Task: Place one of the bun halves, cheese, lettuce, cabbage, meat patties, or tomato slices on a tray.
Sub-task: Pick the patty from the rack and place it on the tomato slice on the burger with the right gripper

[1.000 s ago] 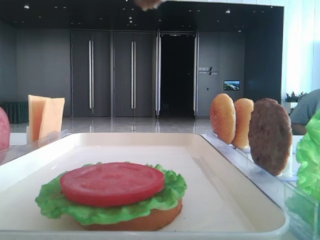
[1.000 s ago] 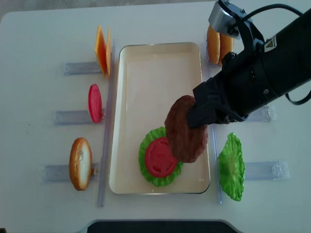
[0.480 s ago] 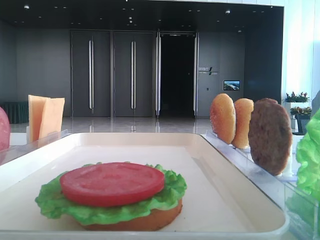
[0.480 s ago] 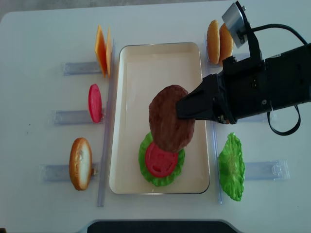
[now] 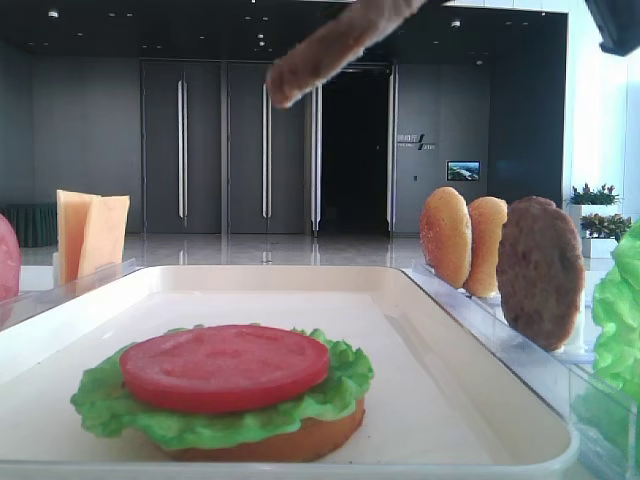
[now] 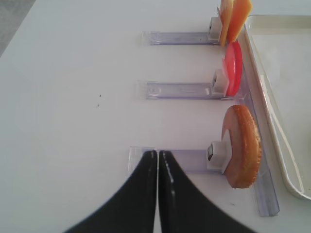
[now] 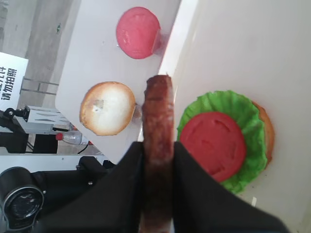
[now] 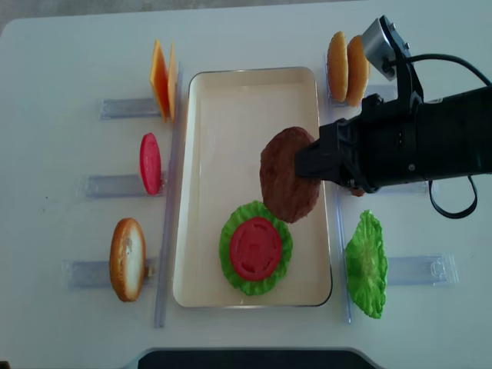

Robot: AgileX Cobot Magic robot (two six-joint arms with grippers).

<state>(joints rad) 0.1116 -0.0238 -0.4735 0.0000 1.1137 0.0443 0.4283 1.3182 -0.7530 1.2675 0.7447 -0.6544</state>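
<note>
My right gripper (image 8: pixel 311 164) is shut on a brown meat patty (image 8: pixel 286 184), holding it tilted in the air over the cream tray (image 8: pixel 254 84). The patty shows edge-on between the fingers (image 7: pixel 159 121) and hangs at the low view's top edge (image 5: pixel 330 45). Below it on the tray lies a stack: bun half (image 5: pixel 290 442), lettuce (image 8: pixel 231 265), tomato slice (image 8: pixel 255 247). The left gripper (image 6: pixel 158 153) is shut and empty above the bare table, left of an upright bun half (image 6: pixel 241 145).
Clear racks flank the tray. Left racks hold cheese (image 8: pixel 161 77), a tomato slice (image 8: pixel 150 163) and a bun half (image 8: pixel 127 258). Right racks hold two bun halves (image 8: pixel 346 58), a lettuce leaf (image 8: pixel 367 264) and another meat patty (image 5: pixel 540 270).
The right gripper has swung the patty left over the tray and then a little back right. The patty's edge now shows at the top of the low view. The left gripper has not moved.
</note>
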